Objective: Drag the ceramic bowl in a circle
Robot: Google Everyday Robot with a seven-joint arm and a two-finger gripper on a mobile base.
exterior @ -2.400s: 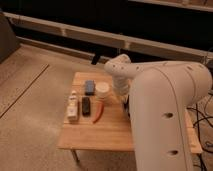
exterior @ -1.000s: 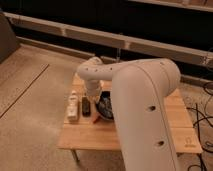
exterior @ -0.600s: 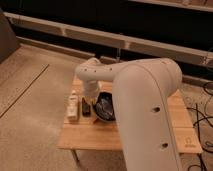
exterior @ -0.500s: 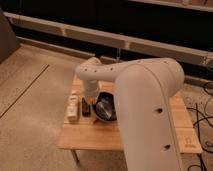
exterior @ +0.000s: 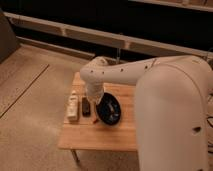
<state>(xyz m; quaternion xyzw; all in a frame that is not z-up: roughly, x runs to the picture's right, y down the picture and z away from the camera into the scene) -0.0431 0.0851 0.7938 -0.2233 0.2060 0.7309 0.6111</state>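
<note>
The ceramic bowl [exterior: 109, 111] is a wide, shallow black bowl with light flecks inside. My gripper holds it above the middle of the small wooden table [exterior: 95, 137]. My white arm reaches from the right across the table. The gripper [exterior: 94, 97] points down at the bowl's left rim, between the bowl and a dark flat object. Its fingertips are hidden behind the wrist.
A white, bottle-like object [exterior: 73, 106] lies at the table's left edge. A dark rectangular object [exterior: 86, 107] lies next to it. My large white arm covers the table's right side. A speckled floor [exterior: 30, 120] surrounds the table, with a dark wall behind.
The arm has swung left across the table, from the back right to the left of centre. The black bowl has come into view beside the gripper and shifted slightly.
</note>
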